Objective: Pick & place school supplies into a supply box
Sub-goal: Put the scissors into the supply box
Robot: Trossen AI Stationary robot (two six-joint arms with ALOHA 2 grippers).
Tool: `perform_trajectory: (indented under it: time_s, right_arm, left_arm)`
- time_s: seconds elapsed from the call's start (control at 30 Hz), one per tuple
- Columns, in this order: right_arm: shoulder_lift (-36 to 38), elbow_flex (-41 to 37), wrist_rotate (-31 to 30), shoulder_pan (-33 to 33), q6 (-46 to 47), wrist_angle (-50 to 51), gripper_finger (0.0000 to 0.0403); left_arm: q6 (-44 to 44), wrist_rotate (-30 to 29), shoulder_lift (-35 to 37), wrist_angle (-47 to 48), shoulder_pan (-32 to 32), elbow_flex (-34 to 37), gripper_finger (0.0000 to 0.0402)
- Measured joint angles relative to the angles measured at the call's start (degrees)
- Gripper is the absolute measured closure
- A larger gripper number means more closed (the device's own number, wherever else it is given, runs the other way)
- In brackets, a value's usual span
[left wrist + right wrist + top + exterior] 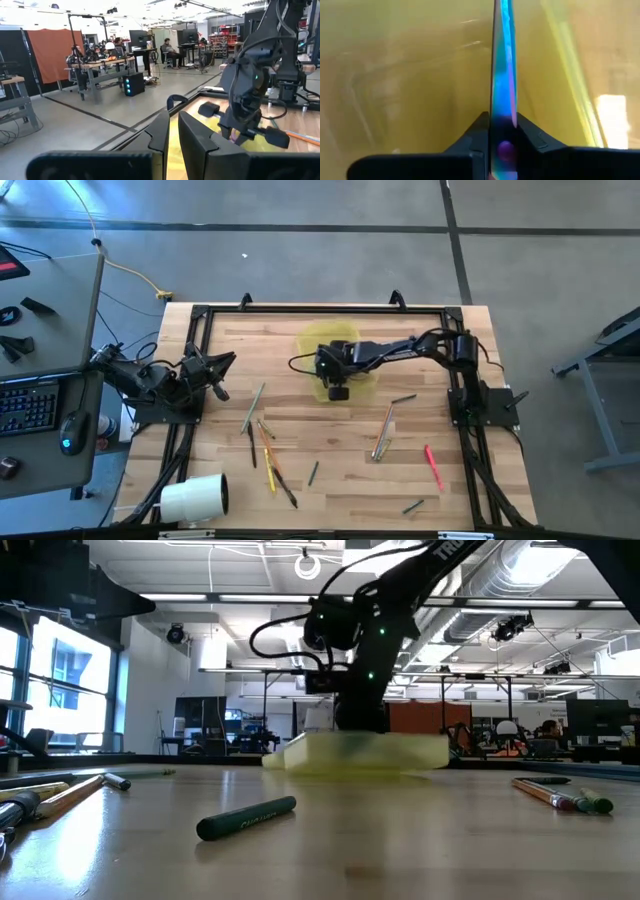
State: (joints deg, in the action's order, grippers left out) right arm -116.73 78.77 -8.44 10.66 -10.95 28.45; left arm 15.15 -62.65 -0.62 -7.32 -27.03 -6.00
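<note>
Over the translucent yellow-green supply box [330,352], which lies open toward the far edge of the wooden surface [330,480], the right gripper [338,388] hangs with its jaws clamped on the iridescent blades of the scissors [503,75], held just above the box's inside. Near the left edge, the left gripper [222,366] waits above the surface, jaws nearly together and holding nothing. Pens, pencils and markers [262,442] lie scattered across the near half of the surface, and a white roll [195,498] sits at its near left corner.
</note>
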Motion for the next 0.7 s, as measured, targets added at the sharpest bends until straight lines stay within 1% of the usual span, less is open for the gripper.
perform_trajectory:
  time_s: [0.2, 0.37, 0.43, 0.5, 0.6, 0.7]
  right_arm:
    - [0.06, 3.74, -0.05, -1.05, 4.07, 6.54, 0.0365]
    - [0.13, 4.02, -1.92, -2.28, 5.79, 14.35, 0.0341]
    - [0.13, 4.02, -3.04, -2.65, 7.20, 18.04, 0.0343]
    - [0.13, 4.02, -2.54, -2.89, 8.01, 20.37, 0.0354]
    - [0.13, 3.99, -1.44, -3.02, 8.03, 19.84, 0.0370]
    - [0.13, 3.99, -1.70, -3.07, 7.99, 17.59, 0.0371]
  left_arm:
    - [-0.01, 0.02, 0.00, 0.01, 0.00, 0.00, 0.0328]
    - [-0.45, 0.03, 0.00, 0.11, 0.02, 0.00, 0.0328]
    - [-0.48, 0.10, 0.00, 0.25, 0.00, 0.00, 0.0328]
    - [-0.52, 0.15, 0.00, 0.25, 0.00, 0.00, 0.0328]
    - [-0.61, 0.15, 0.00, 0.25, 0.00, 0.00, 0.0328]
    - [-0.63, 0.14, 0.00, 0.25, 0.01, 0.00, 0.0328]
